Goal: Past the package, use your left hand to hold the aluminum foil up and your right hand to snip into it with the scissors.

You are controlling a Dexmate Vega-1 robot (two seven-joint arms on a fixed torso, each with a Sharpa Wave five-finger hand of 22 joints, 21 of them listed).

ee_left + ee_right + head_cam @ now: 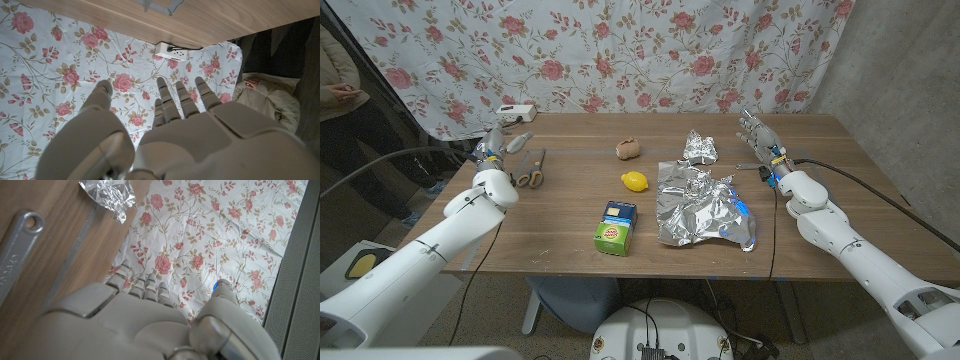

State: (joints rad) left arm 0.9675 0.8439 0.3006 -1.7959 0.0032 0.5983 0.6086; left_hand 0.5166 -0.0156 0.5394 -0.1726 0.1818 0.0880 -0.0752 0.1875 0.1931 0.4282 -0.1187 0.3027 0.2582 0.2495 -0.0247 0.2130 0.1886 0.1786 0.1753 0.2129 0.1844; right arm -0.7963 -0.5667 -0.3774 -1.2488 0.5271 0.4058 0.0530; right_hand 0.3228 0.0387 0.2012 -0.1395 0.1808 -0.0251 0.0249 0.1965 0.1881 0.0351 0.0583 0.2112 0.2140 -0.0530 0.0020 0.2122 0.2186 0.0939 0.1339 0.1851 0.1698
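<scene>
- Fingers of the left hand (496, 150) and the right hand (760, 138) are spread apart, holding nothing; both hover at mid-frame, left and right edges of the table (570, 255).
- Aluminum foil (705, 205) lies crumpled right of centre, untouched, with a smaller foil wad (700, 147) above it.
- Scissors (531, 170) lie at left, just beside the left hand, well apart from the right.
- Judgement: task not started; grasping the scissors, lifting the foil and cutting all remain.
- Package (616, 227), lower centre, is closed; contents cannot be told.
- Lemon (634, 181) sits above it.
</scene>
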